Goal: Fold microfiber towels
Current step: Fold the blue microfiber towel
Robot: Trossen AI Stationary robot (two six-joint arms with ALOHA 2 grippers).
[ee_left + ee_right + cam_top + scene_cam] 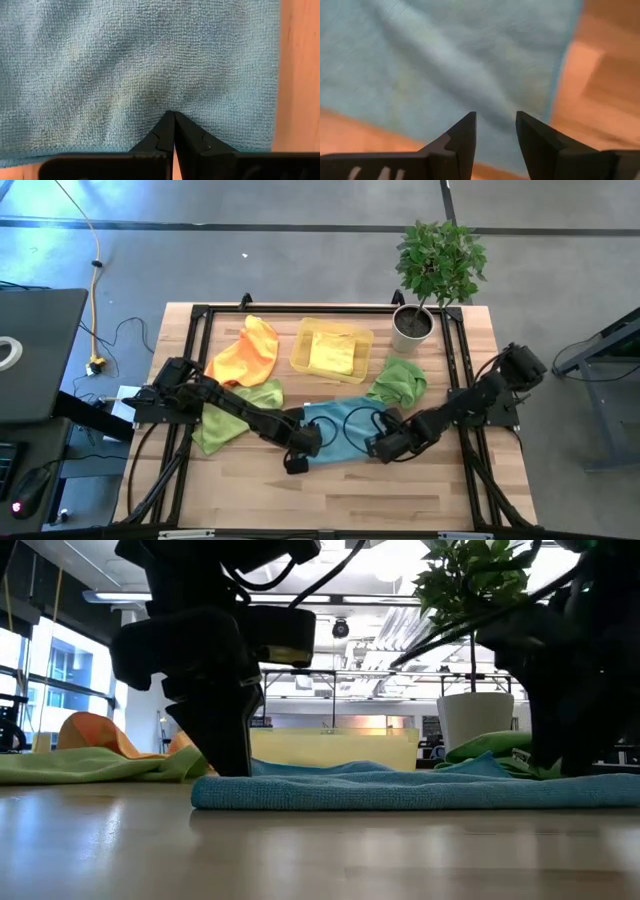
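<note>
Scene: I am a robot with 2 dark arms at a wooden bench (250, 480), seen from above, from bench height and from each wrist.
Teal towel: a teal blue microfiber towel (340, 423) lies spread low on the bench near the front middle, between my 2 arms.
My left jaws (298, 462): clenched tight, tips pressed together with nothing between them, resting on the teal towel close to 1 of its edges (173, 116).
My right jaws (381, 448): parted, with a clear gap, hovering over the other side of the same towel close to an edge; they grasp nothing (495, 122).
Other towels: an orange towel (247, 352) and a green towel (235, 412) lie to the left, a second green towel (398, 380) to the right, all crumpled.
Tray: a shallow yellow tray (302, 345) at the back holds a yellow towel (332, 353).
Plant: a potted plant (430, 275) stands at the back right corner.
Handling, my judgement: the cloth looks light, soft and limp, with a grippy nap; it will sag and wrinkle rather than hold a shape.
Where to take hold, my judgement: pinch a corner or hem at the edge, 1 per arm, not the middle.
</note>
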